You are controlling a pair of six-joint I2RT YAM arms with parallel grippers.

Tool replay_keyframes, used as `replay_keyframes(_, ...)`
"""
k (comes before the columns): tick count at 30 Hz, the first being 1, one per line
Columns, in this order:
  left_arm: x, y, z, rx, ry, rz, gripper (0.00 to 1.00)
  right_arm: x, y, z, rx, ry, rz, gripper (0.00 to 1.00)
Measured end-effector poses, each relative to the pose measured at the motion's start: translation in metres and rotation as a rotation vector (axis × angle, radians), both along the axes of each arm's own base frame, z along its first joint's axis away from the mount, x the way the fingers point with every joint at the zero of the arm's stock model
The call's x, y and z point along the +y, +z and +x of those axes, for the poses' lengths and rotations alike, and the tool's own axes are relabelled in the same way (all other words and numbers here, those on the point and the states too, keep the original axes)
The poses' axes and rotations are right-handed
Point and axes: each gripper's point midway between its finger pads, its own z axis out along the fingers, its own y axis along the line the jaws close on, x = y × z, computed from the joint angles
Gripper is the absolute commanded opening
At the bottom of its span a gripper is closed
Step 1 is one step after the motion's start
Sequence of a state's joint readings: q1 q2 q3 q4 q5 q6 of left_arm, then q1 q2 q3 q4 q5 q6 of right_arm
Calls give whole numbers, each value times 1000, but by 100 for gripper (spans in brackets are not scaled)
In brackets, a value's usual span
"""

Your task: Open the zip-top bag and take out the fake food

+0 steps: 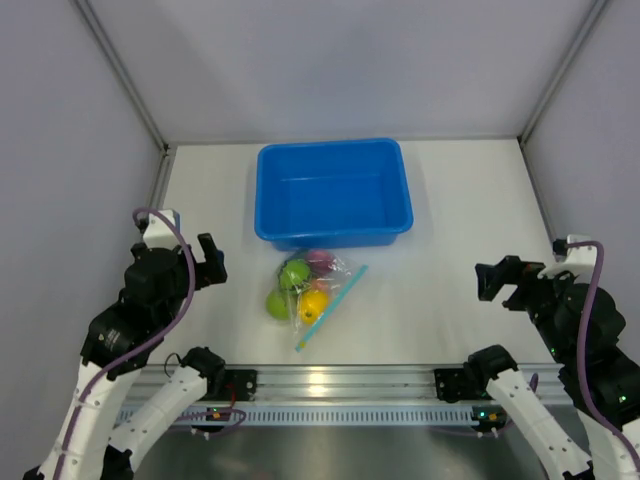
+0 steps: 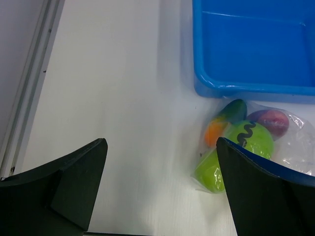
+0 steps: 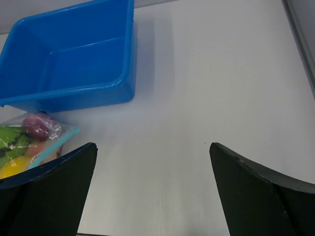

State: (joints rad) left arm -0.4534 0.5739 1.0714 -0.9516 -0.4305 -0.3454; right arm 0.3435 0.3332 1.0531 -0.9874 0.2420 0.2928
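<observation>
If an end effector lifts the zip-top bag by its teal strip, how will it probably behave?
The zip-top bag looks thin and crinkly, so it would probably sag rather than hold its shape. The rounded fake food inside may roll to the lowest corner and shift the weight. Its glossy plastic might slip from a light pinch.

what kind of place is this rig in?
Probably a lab robot cell: white table boxed in by grey panels, aluminium rail at the near edge, props only: blue tub, zip-top bag of fake food.
</observation>
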Motion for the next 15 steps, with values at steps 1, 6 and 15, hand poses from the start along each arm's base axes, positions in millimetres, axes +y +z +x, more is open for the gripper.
replay_keyframes(1, 0, 0, 0, 1, -1, 0, 99, 0, 0, 0, 0, -1, 0, 99)
replay_keyframes(6, -8, -4, 3, 27, -32, -3, 98, -2, 0, 0, -2, -12, -3, 99)
replay_keyframes(15, -48, -25, 14, 168, -202, -13, 99, -2, -1, 1, 4, -15, -6, 99)
